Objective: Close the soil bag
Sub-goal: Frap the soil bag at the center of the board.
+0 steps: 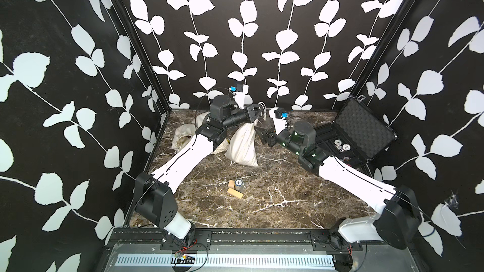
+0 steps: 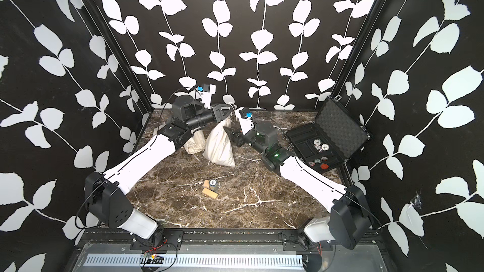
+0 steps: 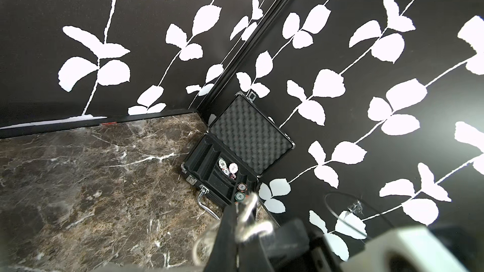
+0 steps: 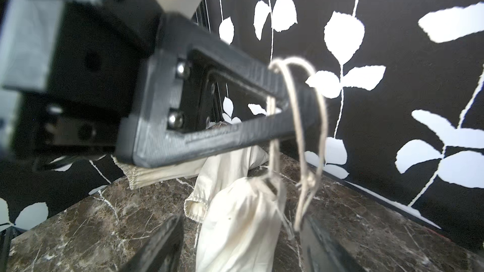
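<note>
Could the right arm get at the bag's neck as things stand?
Probably yes: the right gripper is open just beside the bag's neck with nothing between, while the left gripper holds its drawstring up.

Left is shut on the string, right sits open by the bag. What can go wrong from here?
1. The thin beige drawstring looks merely looped over the tips of the shut left gripper; it may slip off.
2. The open right gripper isn't holding the cream cloth soil bag, so pulling may drag it instead of cinching.
</note>
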Tool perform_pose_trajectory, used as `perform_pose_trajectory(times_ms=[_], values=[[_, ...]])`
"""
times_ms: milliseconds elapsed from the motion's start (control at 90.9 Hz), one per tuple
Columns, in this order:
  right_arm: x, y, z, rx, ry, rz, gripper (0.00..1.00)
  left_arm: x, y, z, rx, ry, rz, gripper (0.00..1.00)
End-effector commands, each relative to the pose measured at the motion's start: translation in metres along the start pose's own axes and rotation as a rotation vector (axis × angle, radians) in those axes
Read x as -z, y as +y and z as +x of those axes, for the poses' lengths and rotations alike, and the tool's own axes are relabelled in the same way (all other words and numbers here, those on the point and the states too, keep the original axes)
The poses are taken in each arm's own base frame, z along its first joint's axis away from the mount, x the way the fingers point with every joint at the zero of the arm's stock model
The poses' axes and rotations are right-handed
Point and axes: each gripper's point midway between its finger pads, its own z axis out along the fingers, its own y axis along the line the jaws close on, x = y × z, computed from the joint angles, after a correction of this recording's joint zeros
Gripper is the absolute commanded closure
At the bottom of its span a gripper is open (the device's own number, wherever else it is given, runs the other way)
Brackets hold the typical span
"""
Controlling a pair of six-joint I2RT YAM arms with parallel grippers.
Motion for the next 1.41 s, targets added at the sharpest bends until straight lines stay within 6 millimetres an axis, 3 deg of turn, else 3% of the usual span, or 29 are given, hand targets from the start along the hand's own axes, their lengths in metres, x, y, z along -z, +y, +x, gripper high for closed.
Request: perform_pose_trajectory(times_ms=[0, 308, 407, 484, 583, 671, 781, 814, 880, 1122, 1232, 1397], values=[[0.0, -0.006, -0.02, -0.047, -0.109, 0.058, 0.31, 0.013, -0.027, -0.023, -0.062, -0.073, 0.064, 1.0], [-0.015, -0.013, -0.051, -0.073, -0.193, 0.096, 0.31, 0.022, -0.041, -0.032, -0.076, -0.097, 0.088, 1.0], [-0.024, -0.012, -0.057, -0.087, -0.208, 0.081, 0.37, 0.023, -0.042, -0.033, -0.078, -0.099, 0.088, 1.0], [-0.032, -0.012, -0.058, -0.097, -0.198, 0.083, 0.5, 0.023, -0.042, -0.033, -0.074, -0.099, 0.09, 1.0], [-0.041, -0.026, -0.041, -0.1, -0.152, 0.158, 0.71, 0.026, -0.047, -0.038, -0.074, -0.113, 0.094, 1.0], [-0.044, -0.042, -0.007, -0.09, -0.08, 0.241, 0.81, 0.036, -0.05, -0.051, -0.081, -0.15, 0.054, 1.0], [-0.042, -0.054, 0.036, -0.062, 0.003, 0.302, 0.83, 0.049, -0.065, -0.073, -0.121, -0.196, 0.037, 1.0], [-0.045, -0.058, 0.061, -0.055, 0.058, 0.321, 0.83, 0.051, -0.07, -0.077, -0.129, -0.203, 0.042, 1.0], [-0.044, -0.063, 0.086, -0.034, 0.112, 0.342, 0.83, 0.055, -0.078, -0.086, -0.142, -0.221, 0.051, 1.0], [-0.03, -0.094, 0.148, 0.077, 0.294, 0.491, 0.82, 0.076, -0.102, -0.117, -0.195, -0.297, 0.051, 1.0], [-0.02, -0.104, 0.148, 0.112, 0.326, 0.519, 0.81, 0.087, -0.112, -0.134, -0.222, -0.323, 0.044, 1.0], [-0.002, -0.105, 0.098, 0.229, 0.334, 0.494, 0.79, 0.097, -0.115, -0.143, -0.237, -0.347, 0.026, 1.0]])
